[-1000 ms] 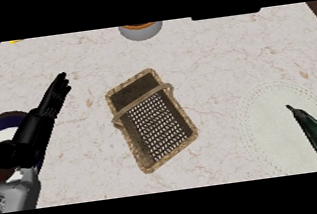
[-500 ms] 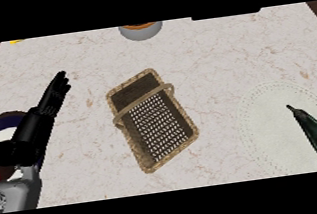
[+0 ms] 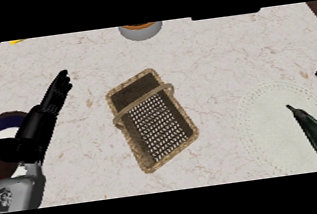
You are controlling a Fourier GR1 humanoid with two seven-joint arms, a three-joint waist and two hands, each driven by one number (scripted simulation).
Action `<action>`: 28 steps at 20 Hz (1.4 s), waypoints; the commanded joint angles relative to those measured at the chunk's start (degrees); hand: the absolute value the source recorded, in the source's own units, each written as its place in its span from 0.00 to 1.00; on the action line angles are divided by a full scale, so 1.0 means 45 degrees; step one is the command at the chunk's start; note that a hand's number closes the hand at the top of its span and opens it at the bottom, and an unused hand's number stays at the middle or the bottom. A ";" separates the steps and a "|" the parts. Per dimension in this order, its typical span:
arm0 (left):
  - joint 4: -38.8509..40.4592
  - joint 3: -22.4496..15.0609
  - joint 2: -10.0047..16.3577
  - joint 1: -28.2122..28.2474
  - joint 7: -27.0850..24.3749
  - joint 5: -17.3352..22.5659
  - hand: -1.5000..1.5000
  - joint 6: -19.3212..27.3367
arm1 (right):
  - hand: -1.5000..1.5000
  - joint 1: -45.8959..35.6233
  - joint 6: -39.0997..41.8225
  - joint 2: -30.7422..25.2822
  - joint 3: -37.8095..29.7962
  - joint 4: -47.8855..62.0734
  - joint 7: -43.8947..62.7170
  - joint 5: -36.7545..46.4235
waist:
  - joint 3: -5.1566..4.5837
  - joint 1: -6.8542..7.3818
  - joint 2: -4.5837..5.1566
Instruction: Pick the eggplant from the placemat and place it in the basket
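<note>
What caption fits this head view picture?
Eggplant lies on the placemat; basket sits mid-counter, left hand resting open.

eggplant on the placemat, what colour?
The eggplant is very dark, near black with a greenish sheen. It shows in the head view, on the white placemat.

Found the basket (image 3: pixel 160 126) central on the counter (image 3: pixel 213 51), the eggplant (image 3: pixel 315 133) on the placemat (image 3: pixel 267 120) to its right, a bowl (image 3: pixel 140 30) behind.

Single head view, steeply down over the counter (image 3: pixel 220 45), basket (image 3: pixel 152 122) near centre
</note>
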 commanded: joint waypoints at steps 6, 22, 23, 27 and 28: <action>-0.0589 -0.0089 -0.0626 -0.0235 0.0748 -0.0679 0.50 -0.0024 | 0.00 0.0130 0.1057 0.0435 -0.0868 -0.0676 -0.0027 -0.0125 | -0.0006 -0.0038 -0.0006; -0.0583 0.0368 -0.1112 0.0298 0.0345 -0.0964 0.50 -0.0597 | 0.00 0.0648 0.0092 0.1998 -0.0224 -0.1483 0.0543 0.2298 | -0.0004 -0.0002 -0.0004; -0.0861 0.0822 -0.0774 0.0413 0.0340 -0.0545 0.50 -0.0943 | 0.00 0.1194 -0.0148 0.1856 -0.0090 -0.1368 -0.0028 0.2596 | -0.0004 -0.0003 -0.0006; -0.0391 0.1017 -0.0719 0.0330 -0.0032 -0.0747 0.50 -0.1209 | 0.00 0.0775 -0.0182 0.2341 0.0008 -0.0992 0.0249 0.3023 | -0.0005 -0.0009 -0.0005; -0.1296 0.0620 -0.1030 0.0399 0.0914 -0.1020 0.50 -0.0725 | 0.00 0.0994 -0.1066 0.2248 0.0003 -0.0184 -0.0616 0.3307 | -0.0001 0.0007 -0.0006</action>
